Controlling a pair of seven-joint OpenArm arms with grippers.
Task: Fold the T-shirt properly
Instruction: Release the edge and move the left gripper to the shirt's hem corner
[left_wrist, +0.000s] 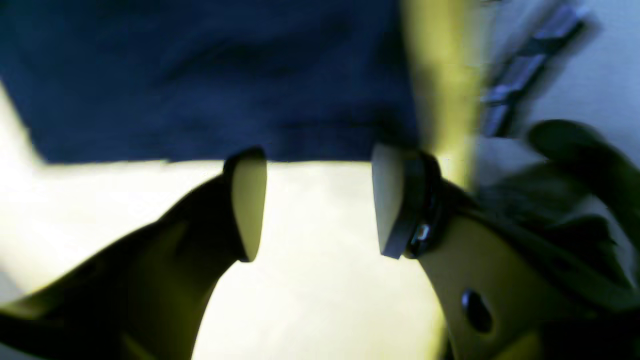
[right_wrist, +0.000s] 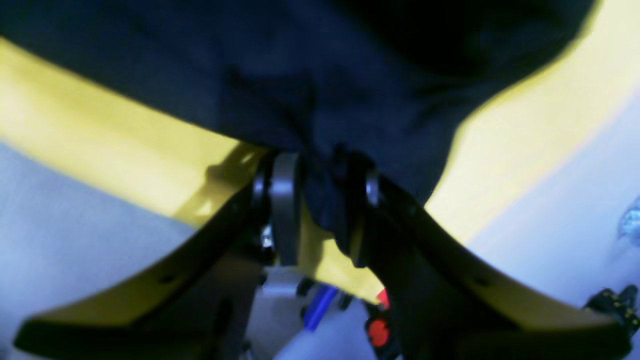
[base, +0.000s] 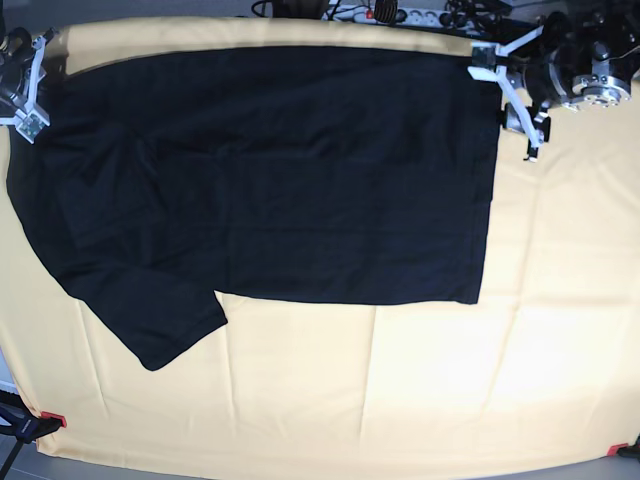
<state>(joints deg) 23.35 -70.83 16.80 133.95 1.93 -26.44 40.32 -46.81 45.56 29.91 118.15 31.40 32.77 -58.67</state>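
Left wrist view: The left gripper (left_wrist: 315, 202) stands with its jaws spread apart and nothing between them. Its fingers (left_wrist: 247, 205) are dark, curved arms with flat pale pads on the inner faces. Past the fingertips lies the straight edge of the T-shirt (left_wrist: 200, 75), a dark, matte woven fabric with soft creases. Below that edge is the pale yellow cloth (left_wrist: 320, 300), smooth and brightly lit. At upper right, a grey floor and a blurred metal bar (left_wrist: 525, 70) are visible.

Right wrist view: The right gripper (right_wrist: 320, 200) has its jaws partly apart, with a bunched fold of the T-shirt (right_wrist: 320, 75) between them; whether the fold is pinched or merely lying there cannot be told. The fabric hangs in loose folds above the fingers. The pale yellow cloth (right_wrist: 125, 150) runs as a band on both sides, with pale grey floor beyond it.

Base view: The T-shirt (base: 280, 170) lies flat on the pale yellow cloth (base: 450, 390), folded to a broad rectangle, with one sleeve projecting at lower left. The cloth covers the whole work surface and shows faint crease lines. The left gripper (base: 520, 95) sits at the garment's upper right corner; the right gripper (base: 25, 95) sits at its upper left corner. Red clips (base: 52, 418) mark the cloth's lower corners. Cables and a power strip (base: 400, 12) lie along the far edge.
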